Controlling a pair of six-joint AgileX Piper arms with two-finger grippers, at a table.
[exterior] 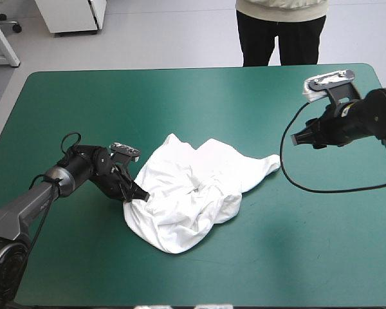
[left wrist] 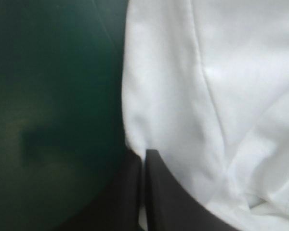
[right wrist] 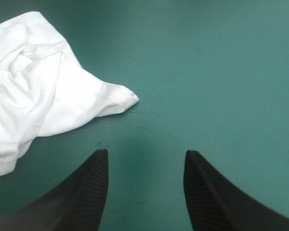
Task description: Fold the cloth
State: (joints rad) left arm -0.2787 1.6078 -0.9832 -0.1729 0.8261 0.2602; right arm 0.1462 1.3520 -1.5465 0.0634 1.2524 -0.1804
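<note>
T-shirt point(exterior: 190, 196): white, a crumpled heap near the middle of the counter point(exterior: 257, 257), a little toward the near edge. The body is bunched in soft folds, with a rounded lobe closest to the front. One sleeve point(exterior: 268, 165) trails out toward the right side.

Left end effector point(exterior: 136, 192): low at the heap's left margin, touching it. In the left wrist view its black fingers point(left wrist: 168, 202) are all but together, with a thin strip of white fabric pinched in the slit between them. It is clamped on the T-shirt.

Right end effector point(exterior: 297, 138): over the counter's right side, pointed toward the sleeve and well apart from it. In the right wrist view its fingers point(right wrist: 77, 197) stand spread, with bare teal-green cover point(right wrist: 207, 72) between them. The sleeve tip lies ahead, off to one side.
</note>
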